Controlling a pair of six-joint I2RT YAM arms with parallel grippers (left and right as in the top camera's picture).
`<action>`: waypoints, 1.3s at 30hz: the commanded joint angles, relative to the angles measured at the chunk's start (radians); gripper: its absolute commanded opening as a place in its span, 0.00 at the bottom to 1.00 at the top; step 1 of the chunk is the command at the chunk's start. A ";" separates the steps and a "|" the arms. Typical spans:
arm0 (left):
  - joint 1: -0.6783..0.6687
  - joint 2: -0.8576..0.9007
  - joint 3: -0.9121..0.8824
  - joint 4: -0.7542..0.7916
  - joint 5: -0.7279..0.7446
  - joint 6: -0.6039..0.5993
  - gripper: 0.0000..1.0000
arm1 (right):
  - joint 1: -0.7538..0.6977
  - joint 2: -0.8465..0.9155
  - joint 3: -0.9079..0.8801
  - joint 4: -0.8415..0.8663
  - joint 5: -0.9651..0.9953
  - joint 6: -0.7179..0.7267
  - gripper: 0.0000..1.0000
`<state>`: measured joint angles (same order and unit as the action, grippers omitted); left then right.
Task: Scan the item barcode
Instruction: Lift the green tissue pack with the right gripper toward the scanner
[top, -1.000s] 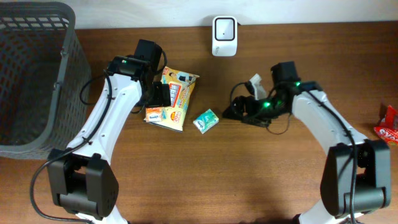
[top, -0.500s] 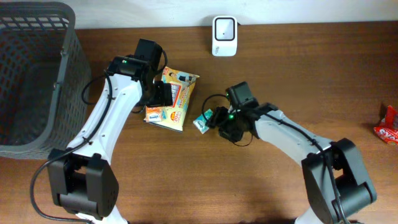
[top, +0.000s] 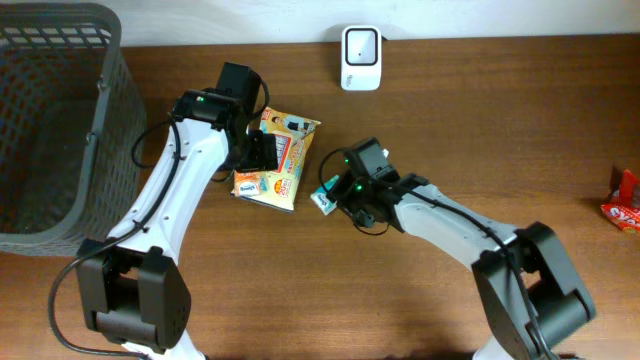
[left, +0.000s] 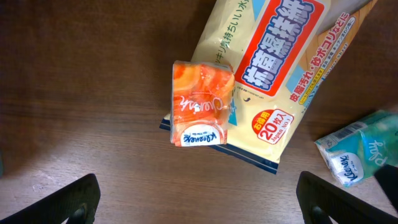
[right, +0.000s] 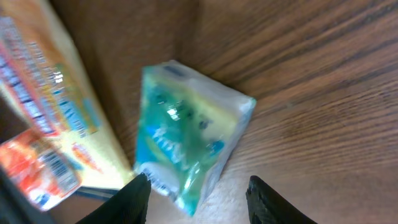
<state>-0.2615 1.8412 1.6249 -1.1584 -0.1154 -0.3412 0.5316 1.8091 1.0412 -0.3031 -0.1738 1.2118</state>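
A small green tissue pack lies on the wooden table, just right of a yellow wipes pack. My right gripper has come down over it. In the right wrist view the green tissue pack reaches down between the two fingers of my right gripper. The left finger sits at the pack's end and the right finger stands apart from it, so the gripper is open. My left gripper hangs wide open over the wipes pack and holds nothing. The white scanner stands at the table's back edge.
A small orange pack lies on the wipes pack's lower corner. A dark mesh basket fills the far left. A red packet lies at the right edge.
My right arm has swept left from right of centre to the green tissue pack, and its jaws have narrowed. The left arm has not moved.
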 joint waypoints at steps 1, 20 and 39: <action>0.002 -0.003 -0.005 0.002 0.006 -0.010 0.99 | 0.006 0.055 -0.004 0.013 0.032 0.028 0.51; 0.002 -0.003 -0.005 0.002 0.006 -0.010 0.99 | -0.026 0.099 0.008 0.049 -0.078 -0.142 0.08; 0.002 -0.003 -0.005 0.002 0.006 -0.010 0.99 | -0.343 0.099 0.008 0.311 -0.983 -0.763 0.04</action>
<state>-0.2611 1.8412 1.6249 -1.1584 -0.1154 -0.3408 0.2047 1.8996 1.0481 -0.0357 -0.9642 0.5117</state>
